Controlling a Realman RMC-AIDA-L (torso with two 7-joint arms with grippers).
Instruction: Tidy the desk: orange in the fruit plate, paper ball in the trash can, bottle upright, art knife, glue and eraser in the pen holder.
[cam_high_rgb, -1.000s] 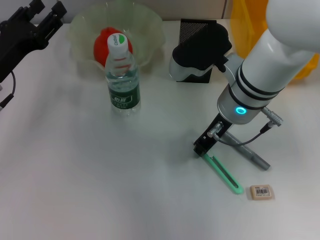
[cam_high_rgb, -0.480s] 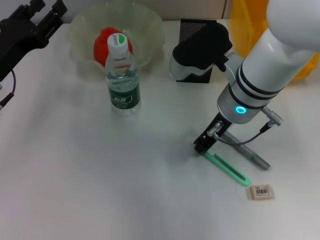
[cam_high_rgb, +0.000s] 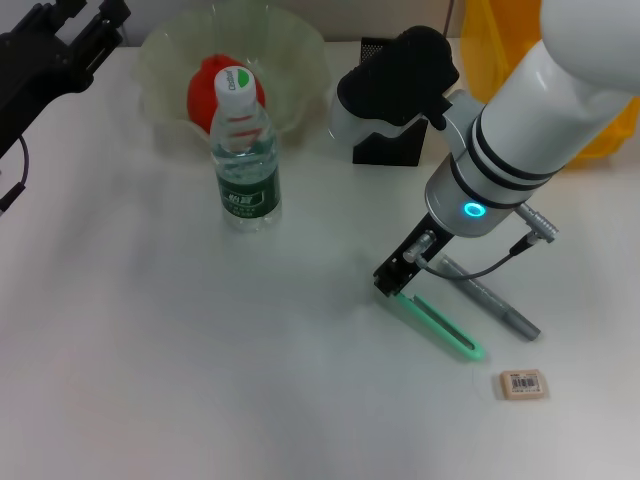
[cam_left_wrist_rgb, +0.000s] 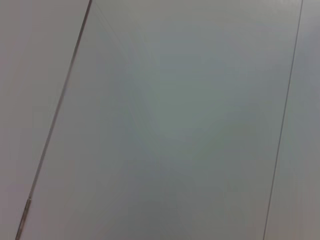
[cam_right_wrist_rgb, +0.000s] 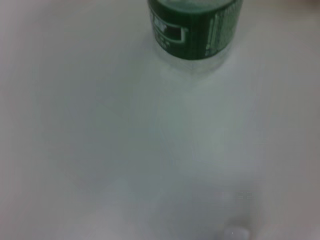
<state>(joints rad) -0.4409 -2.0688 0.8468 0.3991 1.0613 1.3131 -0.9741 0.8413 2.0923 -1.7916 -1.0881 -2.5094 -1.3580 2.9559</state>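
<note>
Going left to right: the black left gripper (cam_high_rgb: 75, 22) sits parked at the far left corner, and compared with 1 s ago it's hardly moved; can't tell if it's spread or pressed together. Next, the pale translucent plastic fruit bowl (cam_high_rgb: 300, 60) holds the round orange-red fruit (cam_high_rgb: 205, 85), and the clear ribbed plastic bottle with green label (cam_high_rgb: 245, 170) stands upright just in front. The black mesh pen holder (cam_high_rgb: 385, 55) is behind the right arm. The right gripper (cam_high_rgb: 398, 285) is pinching 1 end of the slim flat green plastic art knife (cam_high_rgb: 440, 325), and both have shifted left since the earlier frame. A grey pen-like tube (cam_high_rgb: 495, 305) lies beside it, and the small beige rectangular eraser (cam_high_rgb: 523, 384) lies nearest, unmoved, on the smooth white desk (cam_high_rgb: 150, 350)
</note>
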